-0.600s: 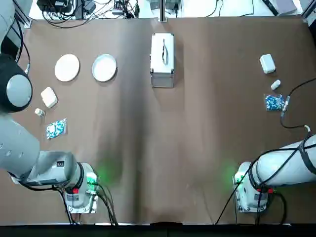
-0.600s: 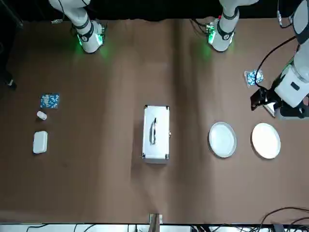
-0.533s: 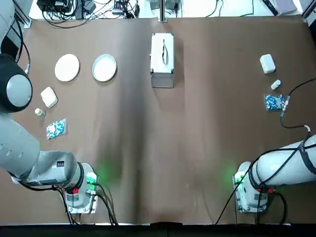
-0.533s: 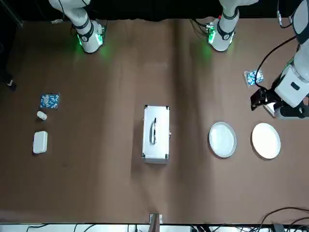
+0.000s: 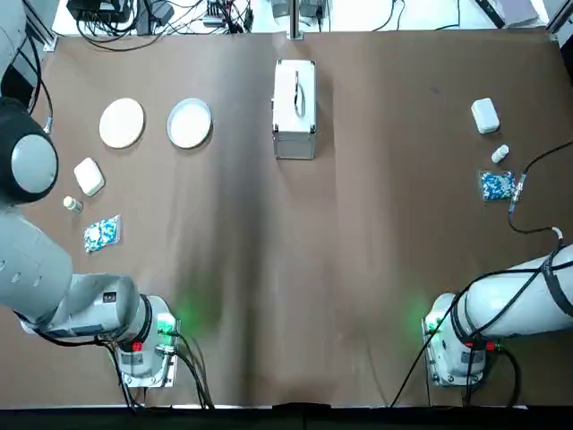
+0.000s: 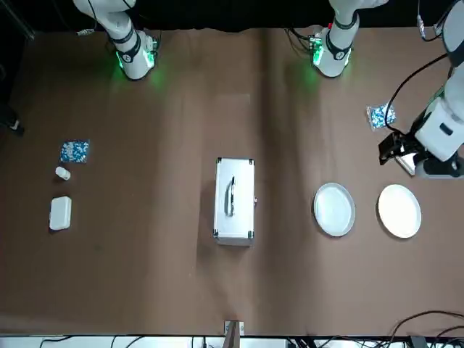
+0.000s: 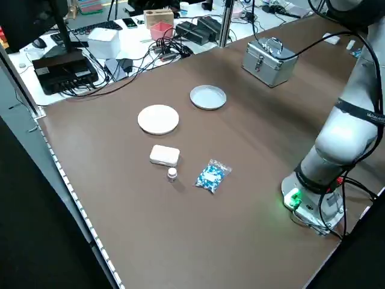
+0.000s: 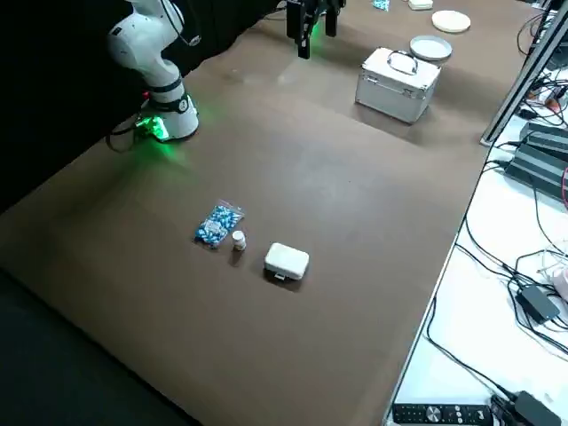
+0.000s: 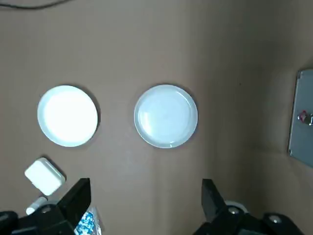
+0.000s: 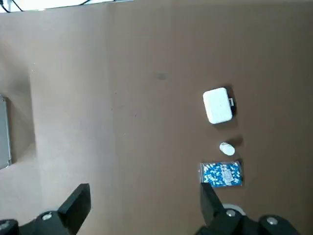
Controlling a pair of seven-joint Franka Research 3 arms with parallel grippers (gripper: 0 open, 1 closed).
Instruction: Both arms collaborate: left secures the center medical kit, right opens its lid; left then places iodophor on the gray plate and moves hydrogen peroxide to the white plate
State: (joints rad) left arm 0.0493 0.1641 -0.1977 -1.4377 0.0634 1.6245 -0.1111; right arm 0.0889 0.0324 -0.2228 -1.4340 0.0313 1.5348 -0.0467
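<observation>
In the top view both arm bases sit along the bottom edge. Our left end effector hangs released at the upper left, over the white plate and gray plate. The right end effector, also released, is at the far right. The medical kit, lid shut, lies upper centre, long axis running away from us, bare worktop around.
</observation>
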